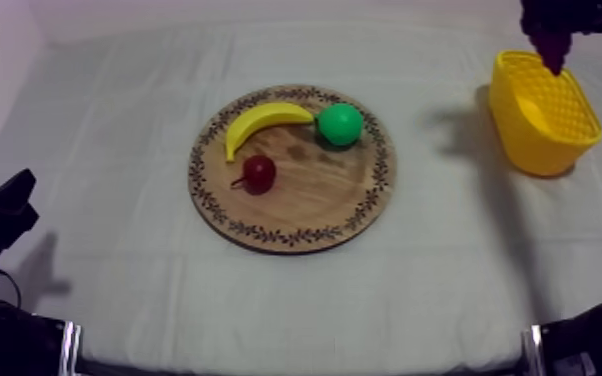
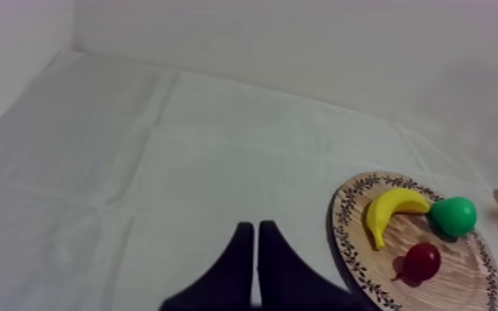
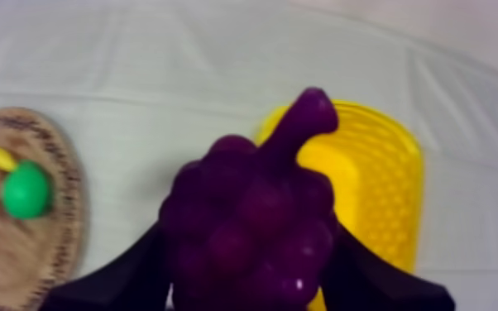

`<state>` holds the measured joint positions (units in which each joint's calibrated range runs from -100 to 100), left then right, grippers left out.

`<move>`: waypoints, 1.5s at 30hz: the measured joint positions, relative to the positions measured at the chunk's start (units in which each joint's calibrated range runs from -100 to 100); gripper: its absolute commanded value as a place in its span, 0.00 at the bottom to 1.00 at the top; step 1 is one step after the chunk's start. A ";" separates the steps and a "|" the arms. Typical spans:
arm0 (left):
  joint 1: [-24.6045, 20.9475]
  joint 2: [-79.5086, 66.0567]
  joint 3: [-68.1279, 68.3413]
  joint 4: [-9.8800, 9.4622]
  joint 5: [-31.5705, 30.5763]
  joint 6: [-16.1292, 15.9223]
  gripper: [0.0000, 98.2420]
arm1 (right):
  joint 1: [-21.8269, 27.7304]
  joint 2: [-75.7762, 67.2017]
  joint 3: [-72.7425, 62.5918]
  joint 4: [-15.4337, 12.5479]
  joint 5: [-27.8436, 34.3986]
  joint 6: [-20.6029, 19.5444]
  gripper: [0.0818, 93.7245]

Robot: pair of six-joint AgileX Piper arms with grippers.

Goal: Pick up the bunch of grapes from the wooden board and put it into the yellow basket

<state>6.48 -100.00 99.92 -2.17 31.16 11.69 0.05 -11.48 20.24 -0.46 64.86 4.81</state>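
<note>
Grey-white cloth (image 1: pixel 115 220): fabric, matt, creased. Round board (image 1: pixel 315 195): wood w/ visible grain, matt, dark patterned rim. Yellow basket (image 1: pixel 550 110): plastic, dimpled walls, slight sheen. Purple grapes (image 3: pixel 248 232): smooth plastic, glossy w/ highlights. The banana (image 1: pixel 260 120), pear (image 1: pixel 341 124) & small red fruit (image 1: pixel 259 173): smooth, plastic-looking, slight shine.

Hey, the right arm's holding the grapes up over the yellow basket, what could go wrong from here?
The bunch of grapes seems to hang over the yellow basket's rim rather than its middle; released now, it might strike the rim and roll onto the cloth. If it lowers, the right end effector could nudge or tip the basket.
</note>
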 measured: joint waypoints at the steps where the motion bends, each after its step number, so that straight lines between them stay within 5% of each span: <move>1: 0.00 0.00 0.00 0.00 0.00 0.00 0.00 | 1.36 0.06 0.80 -0.45 -1.19 1.08 0.20; 11: 0.00 0.00 0.00 0.00 0.00 0.00 0.00 | 10.75 5.75 6.06 -2.39 -10.88 8.31 0.21; 18: 0.00 0.00 0.00 0.00 0.00 0.00 0.00 | 10.16 15.12 3.16 -2.94 -11.69 7.80 0.22; 27: 0.00 0.00 0.00 0.00 0.00 0.00 0.00 | 8.82 29.40 -7.75 -2.64 -4.19 4.67 0.26; 37: 0.00 0.00 0.00 0.00 0.00 0.00 0.00 | 7.73 35.84 -13.58 -1.35 2.73 1.70 0.65; 45: 0.00 0.00 0.00 0.00 0.00 0.00 0.00 | 8.27 31.08 -9.31 -1.44 -0.61 2.84 0.71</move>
<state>6.48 -100.00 99.92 -2.17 31.16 11.69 8.32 19.60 10.93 -1.90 64.24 7.65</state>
